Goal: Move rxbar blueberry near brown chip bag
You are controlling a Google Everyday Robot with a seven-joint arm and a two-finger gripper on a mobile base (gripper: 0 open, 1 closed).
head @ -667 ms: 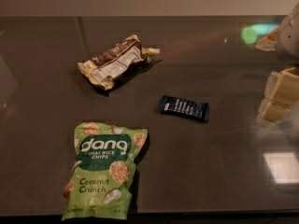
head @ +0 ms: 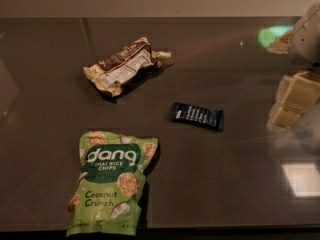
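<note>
The rxbar blueberry (head: 197, 116), a small flat navy bar with white lettering, lies on the dark table (head: 230, 184) near its middle. The brown chip bag (head: 125, 66), wrinkled with cream edges and a white label panel, lies to the upper left of the bar, well apart from it. My gripper (head: 294, 103), cream-coloured, hangs at the right edge of the view, to the right of the bar and clear of it. It holds nothing that I can see.
A larger light-green "dang" bag (head: 111, 181) lies at the front left, below the brown bag. The arm's white body (head: 309, 34) sits at the top right. The table's front edge runs along the bottom of the view.
</note>
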